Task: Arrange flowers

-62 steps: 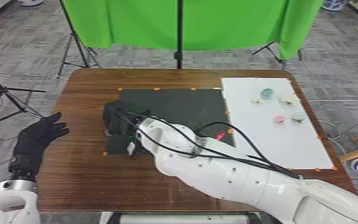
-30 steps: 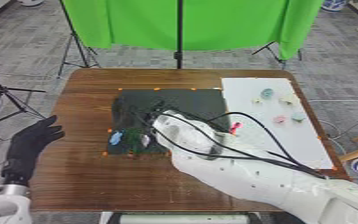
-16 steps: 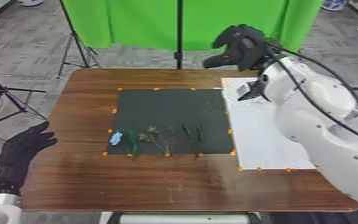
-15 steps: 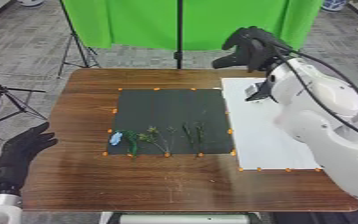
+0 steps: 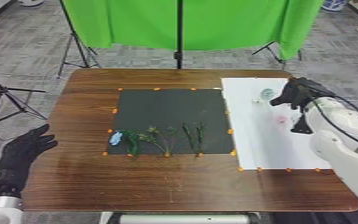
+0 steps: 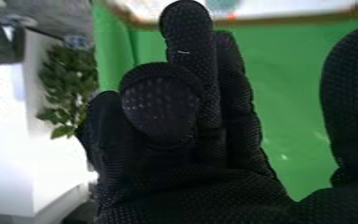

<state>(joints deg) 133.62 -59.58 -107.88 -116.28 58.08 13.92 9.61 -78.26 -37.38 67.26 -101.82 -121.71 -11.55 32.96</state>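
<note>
Judging the green stems (image 5: 200, 134) light, bendy, near on the black mat (image 5: 162, 107), we'd pinch mid-stem, sparing the delicate blue bloom (image 5: 115, 138). Right hand (image 5: 297, 92) right, loose, empty; left hand (image 5: 23, 151) left, relaxed.

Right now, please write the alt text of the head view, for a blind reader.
The robot's right hand is over a white sheet with teal and pink flowers, on a brown table. On a black mat beside it lie a blue flower and green stems. The left hand is at the left edge.
</note>
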